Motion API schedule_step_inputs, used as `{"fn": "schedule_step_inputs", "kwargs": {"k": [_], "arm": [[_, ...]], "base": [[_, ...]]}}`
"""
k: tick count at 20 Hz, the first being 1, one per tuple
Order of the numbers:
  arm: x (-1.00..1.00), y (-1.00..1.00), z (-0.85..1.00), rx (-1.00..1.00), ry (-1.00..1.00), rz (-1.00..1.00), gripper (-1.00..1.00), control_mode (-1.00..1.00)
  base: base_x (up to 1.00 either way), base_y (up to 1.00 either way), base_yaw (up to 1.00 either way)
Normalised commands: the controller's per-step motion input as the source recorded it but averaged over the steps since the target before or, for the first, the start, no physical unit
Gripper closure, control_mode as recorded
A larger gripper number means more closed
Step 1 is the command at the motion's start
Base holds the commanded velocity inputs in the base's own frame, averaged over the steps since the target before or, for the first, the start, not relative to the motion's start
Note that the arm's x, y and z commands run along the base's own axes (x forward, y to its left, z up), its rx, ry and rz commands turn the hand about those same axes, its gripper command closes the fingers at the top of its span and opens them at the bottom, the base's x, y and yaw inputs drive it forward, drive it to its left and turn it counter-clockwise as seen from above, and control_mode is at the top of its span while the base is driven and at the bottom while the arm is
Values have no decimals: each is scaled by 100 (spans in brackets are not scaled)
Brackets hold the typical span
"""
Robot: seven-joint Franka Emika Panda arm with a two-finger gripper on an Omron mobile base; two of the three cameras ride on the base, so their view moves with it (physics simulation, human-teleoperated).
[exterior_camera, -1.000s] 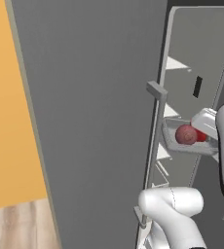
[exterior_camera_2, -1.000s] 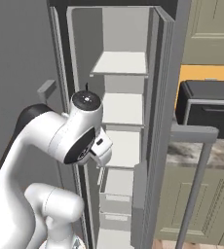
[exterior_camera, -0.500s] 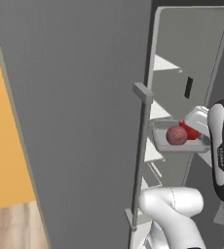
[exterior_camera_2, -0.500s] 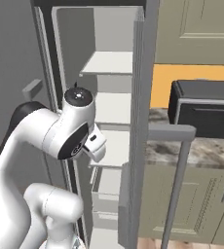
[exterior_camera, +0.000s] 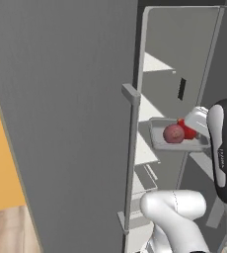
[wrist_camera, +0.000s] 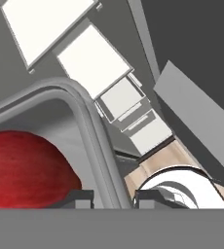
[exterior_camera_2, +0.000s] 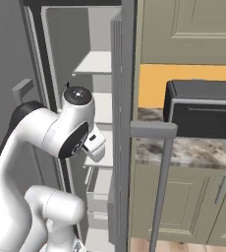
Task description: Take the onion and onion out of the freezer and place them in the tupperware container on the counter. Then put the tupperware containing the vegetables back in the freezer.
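Tool astride tupperware container wall, open freezer, white shelves

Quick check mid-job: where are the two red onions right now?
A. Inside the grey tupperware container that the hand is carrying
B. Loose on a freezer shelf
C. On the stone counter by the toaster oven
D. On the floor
A: both onions, the duller one and the brighter one, sit inside the tupperware container, whose rim the hand grips at the open freezer.
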Motion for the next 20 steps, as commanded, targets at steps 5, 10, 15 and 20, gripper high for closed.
{"fn": "schedule_step_inputs", "kwargs": {"k": [5,10,15,20], "arm": [[-47,0,2,0,-6,-4,100,-100],[-66,2,26,0,-13,-15,100,-100],[-1,0,27,0,0,-28,100,-100],[0,0,50,5,0,-27,100,-100]], "base": [[-8,0,0],[0,0,0],[0,0,0],[0,0,0]]}}
